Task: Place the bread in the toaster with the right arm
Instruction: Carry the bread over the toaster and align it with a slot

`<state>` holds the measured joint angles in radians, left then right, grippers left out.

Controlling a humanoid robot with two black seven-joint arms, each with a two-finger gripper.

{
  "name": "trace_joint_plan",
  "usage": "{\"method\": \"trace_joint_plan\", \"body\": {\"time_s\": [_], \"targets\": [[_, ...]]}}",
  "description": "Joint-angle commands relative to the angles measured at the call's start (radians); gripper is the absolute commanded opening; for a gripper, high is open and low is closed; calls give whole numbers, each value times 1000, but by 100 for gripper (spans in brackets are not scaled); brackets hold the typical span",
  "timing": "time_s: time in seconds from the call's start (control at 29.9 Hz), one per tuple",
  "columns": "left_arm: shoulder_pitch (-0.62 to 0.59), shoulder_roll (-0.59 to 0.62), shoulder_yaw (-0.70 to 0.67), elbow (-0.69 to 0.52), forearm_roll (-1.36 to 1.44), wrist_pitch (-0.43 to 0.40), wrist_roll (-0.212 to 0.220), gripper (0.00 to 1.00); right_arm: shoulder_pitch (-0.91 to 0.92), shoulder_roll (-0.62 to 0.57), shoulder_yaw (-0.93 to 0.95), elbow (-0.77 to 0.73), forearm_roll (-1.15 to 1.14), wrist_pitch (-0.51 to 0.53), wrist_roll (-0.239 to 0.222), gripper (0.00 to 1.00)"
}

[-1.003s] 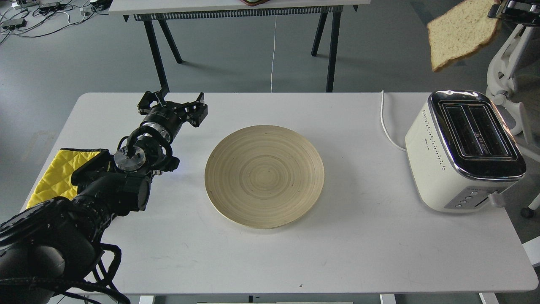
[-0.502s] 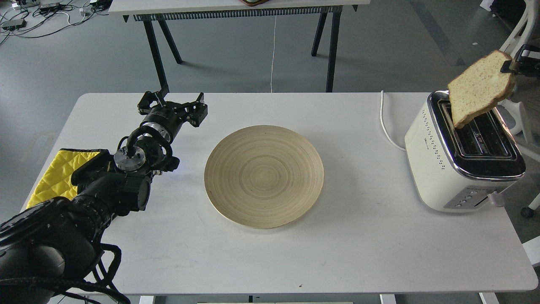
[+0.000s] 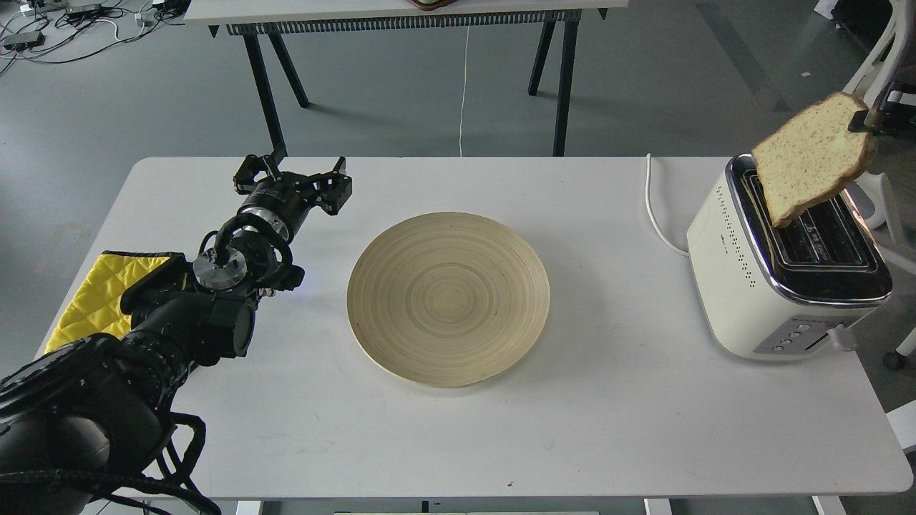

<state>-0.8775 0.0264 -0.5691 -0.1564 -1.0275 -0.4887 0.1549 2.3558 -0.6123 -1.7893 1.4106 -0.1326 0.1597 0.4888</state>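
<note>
Bread (image 3: 812,157), tilted over the toaster (image 3: 780,261), lowered from its higher position; right hand (image 3: 874,120), barely visible, apparently clamped on its far corner. Insertion unfinished.

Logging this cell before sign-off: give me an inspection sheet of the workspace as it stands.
Surface: white table, bare in front.
Job's things: bread held tilted, lower corner at the mouth of the toaster's left slot, not yet in.
Clutter: empty wooden plate mid-table; yellow quilted cloth at left edge.
Grippers: right gripper pinches the bread's upper edge, mostly out of view; left gripper open, holding nothing.
Cables: white cord left of the toaster; loose wires on the floor, far left.
Surroundings: grey floor, second table behind, white chair at right.
</note>
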Motion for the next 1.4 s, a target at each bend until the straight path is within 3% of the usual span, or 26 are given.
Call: {"method": "trace_joint_plan", "body": {"time_s": [0.0, 1.37], "targets": [[0, 0, 0, 0, 0, 0, 0, 100, 16, 0, -13, 10, -2, 1, 0, 1], [0, 0, 0, 0, 0, 0, 0, 100, 36, -21, -102, 48, -67, -12, 0, 1]]}}
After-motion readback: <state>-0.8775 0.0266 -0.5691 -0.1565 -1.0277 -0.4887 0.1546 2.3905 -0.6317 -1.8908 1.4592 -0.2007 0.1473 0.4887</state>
